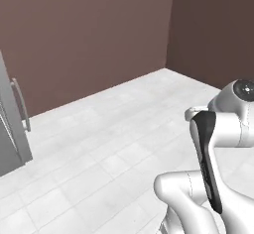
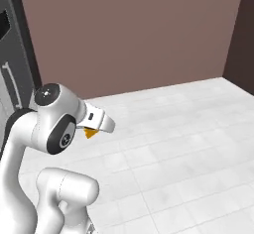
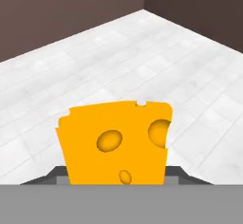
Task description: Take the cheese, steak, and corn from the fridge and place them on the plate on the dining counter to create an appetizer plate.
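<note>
Room: we see white tiled floor [image 1: 114,144] open ahead, brown walls [image 1: 89,34] meeting in a corner beyond.
Edge: the fridge [image 1: 10,134] stands at our left, grey front with a handle.
Cheese: the cheese [image 3: 116,144] sits upright between the finger tips, above the floor.
Pincer: our gripper [image 3: 116,178] is clenched on the cheese, jaws partly apart.

White rounded arm [image 1: 198,193]; dark joint caps, black strip.
</note>
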